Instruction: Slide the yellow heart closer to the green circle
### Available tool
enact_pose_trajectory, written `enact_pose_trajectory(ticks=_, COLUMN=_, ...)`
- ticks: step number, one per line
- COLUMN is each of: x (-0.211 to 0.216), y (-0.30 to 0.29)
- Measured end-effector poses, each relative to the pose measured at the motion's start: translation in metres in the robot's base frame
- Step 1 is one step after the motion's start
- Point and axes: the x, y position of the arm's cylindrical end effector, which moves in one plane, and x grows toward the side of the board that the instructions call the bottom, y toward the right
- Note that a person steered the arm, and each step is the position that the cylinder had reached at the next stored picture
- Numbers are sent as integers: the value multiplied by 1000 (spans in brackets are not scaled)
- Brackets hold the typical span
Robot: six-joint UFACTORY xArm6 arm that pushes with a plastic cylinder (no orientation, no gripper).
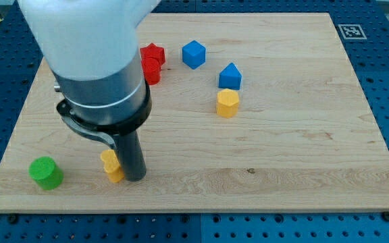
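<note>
wooden board [302, 135], 2 red blocks [152, 62] partly hidden, blue cube [193, 54], blue block [229, 75] touching yellow hexagon [227, 103]

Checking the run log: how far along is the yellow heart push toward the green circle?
Done: my tip is at the yellow heart, against its right side in the view. In hand: the push leftward toward the green circle. Left: a gap of bare board separates the two, so the heart needs more sliding. The rod partly hides the heart.
</note>
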Motion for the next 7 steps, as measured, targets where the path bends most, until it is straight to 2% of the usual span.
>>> enact_pose_trajectory(ticks=2, x=-15, y=-26)
enact_pose_trajectory(ticks=6, x=-17, y=-74)
enact_pose_trajectory(ticks=7, x=-59, y=-66)
